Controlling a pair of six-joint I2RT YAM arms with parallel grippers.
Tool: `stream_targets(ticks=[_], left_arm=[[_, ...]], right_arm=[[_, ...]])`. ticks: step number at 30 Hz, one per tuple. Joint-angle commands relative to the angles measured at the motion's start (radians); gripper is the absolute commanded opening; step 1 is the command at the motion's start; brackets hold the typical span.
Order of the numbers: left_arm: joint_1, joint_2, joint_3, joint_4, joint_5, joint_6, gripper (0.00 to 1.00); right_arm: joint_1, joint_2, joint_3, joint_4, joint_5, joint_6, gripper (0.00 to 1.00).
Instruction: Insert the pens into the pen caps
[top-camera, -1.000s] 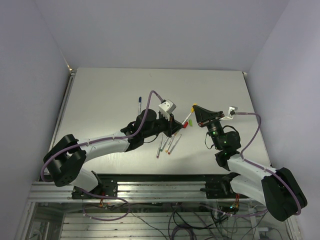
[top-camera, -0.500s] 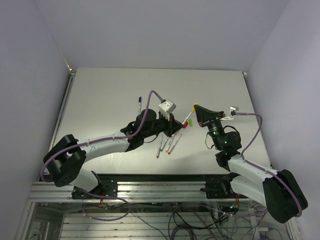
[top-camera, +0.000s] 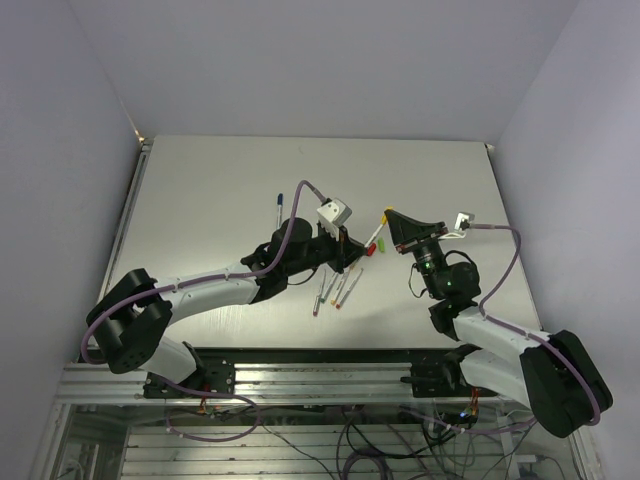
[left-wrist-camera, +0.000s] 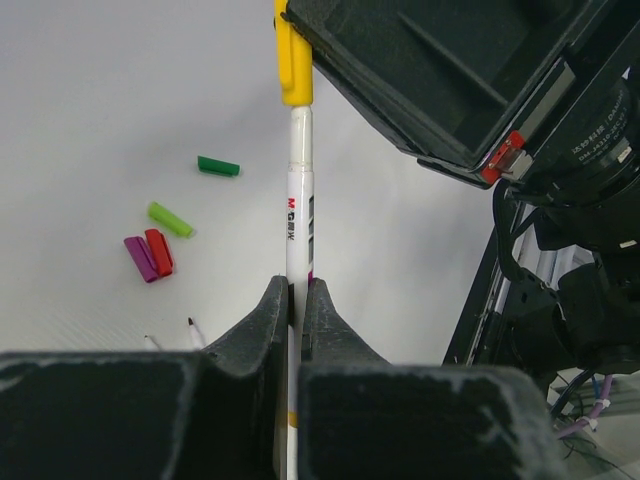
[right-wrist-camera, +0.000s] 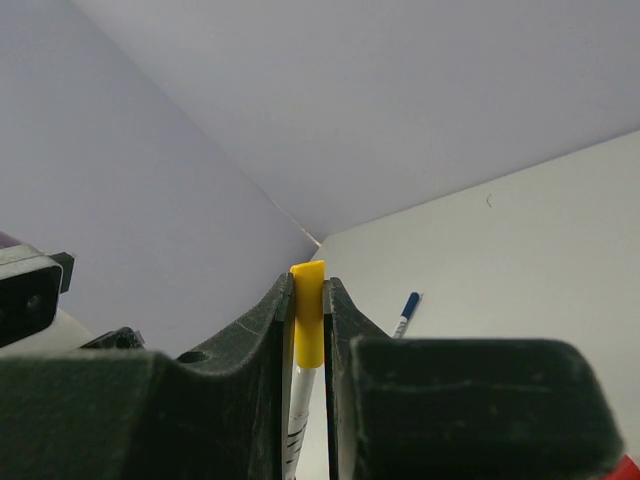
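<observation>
My left gripper (left-wrist-camera: 296, 290) is shut on a white pen (left-wrist-camera: 298, 200) and holds it above the table. The pen's tip sits inside a yellow cap (left-wrist-camera: 293, 60). My right gripper (right-wrist-camera: 308, 285) is shut on that yellow cap (right-wrist-camera: 308, 320), with the pen's barrel (right-wrist-camera: 298, 420) showing below it. In the top view the two grippers meet at mid-table, left gripper (top-camera: 352, 256) and right gripper (top-camera: 388, 217), with the pen slanting between them. Loose caps lie on the table: dark green (left-wrist-camera: 218, 166), light green (left-wrist-camera: 170, 219), purple (left-wrist-camera: 138, 258) and red (left-wrist-camera: 159, 251).
Four uncapped pens (top-camera: 333, 290) lie side by side near the table's front edge, below the left gripper. A pen with a blue cap on it (top-camera: 279, 210) lies further back on the left and also shows in the right wrist view (right-wrist-camera: 406, 313).
</observation>
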Motion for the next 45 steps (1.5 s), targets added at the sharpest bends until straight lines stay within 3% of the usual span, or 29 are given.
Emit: stream_targets(ticks=[1, 23, 35, 45], left_arm=[[-0.01, -0.018, -0.002, 0.076, -0.008, -0.002, 0.07], [-0.005, -0.054, 0.034, 0.229, -0.123, 0.013, 0.07], [0.042, -0.13, 0.036, 0.255, -0.203, 0.078, 0.07], [0.082, -0.165, 0.027, 0.286, -0.215, 0.084, 0.07]], right_arm=[[0.008, 0.006, -0.012, 0.035, -0.015, 0.015, 0.0], [0.035, 0.16, 0.05, -0.05, -0.297, 0.041, 0.0], [0.164, 0.145, 0.161, -0.43, -0.182, -0.137, 0.0], [0.199, 0.176, 0.179, -0.513, -0.138, -0.155, 0.0]])
